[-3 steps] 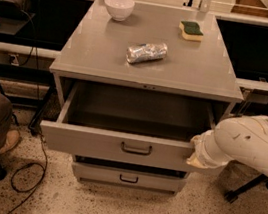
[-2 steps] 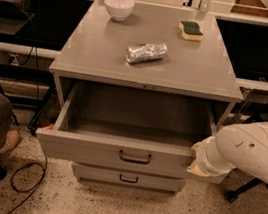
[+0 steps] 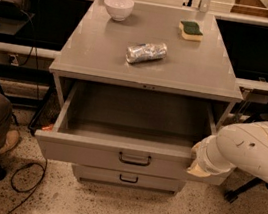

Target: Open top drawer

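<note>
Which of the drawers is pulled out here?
The top drawer, wide and empty; the lower drawer sits shut. The claw is at the top drawer's right front corner.

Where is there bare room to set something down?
Inside the open top drawer, floor bare. On the cabinet top, the front strip before the foil roll; bowl and sponge crowd the back. The pincer sits at the drawer's right front corner.

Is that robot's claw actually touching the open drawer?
Cannot tell. In the camera view the claw sits at the right front corner of the top drawer, overlapping it, but no contact or gap shows plainly.
</note>
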Controlling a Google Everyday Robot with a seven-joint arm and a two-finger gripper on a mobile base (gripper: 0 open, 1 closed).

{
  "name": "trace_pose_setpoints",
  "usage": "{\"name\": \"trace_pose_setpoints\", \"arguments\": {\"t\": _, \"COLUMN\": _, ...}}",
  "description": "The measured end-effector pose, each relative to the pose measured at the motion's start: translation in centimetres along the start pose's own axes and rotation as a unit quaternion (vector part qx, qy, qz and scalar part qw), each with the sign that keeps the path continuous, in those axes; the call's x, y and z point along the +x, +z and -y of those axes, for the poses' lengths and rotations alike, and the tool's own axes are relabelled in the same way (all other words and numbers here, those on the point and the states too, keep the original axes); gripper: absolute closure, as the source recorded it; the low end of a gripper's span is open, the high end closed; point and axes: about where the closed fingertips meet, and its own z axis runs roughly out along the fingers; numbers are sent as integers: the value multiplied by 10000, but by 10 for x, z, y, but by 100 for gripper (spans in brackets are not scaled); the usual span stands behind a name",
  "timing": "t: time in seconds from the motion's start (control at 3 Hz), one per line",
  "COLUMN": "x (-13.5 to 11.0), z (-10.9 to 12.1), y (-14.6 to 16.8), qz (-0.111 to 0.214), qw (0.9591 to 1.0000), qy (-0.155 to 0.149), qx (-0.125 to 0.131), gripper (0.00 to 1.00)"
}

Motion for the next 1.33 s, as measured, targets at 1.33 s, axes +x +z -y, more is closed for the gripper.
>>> {"name": "trace_pose_setpoints", "arguments": {"t": 1.33, "x": -6, "z": -13, "y": 2, "qz": -105, "qw": 9990, "qy": -339, "qx": -255, "gripper": 0}}
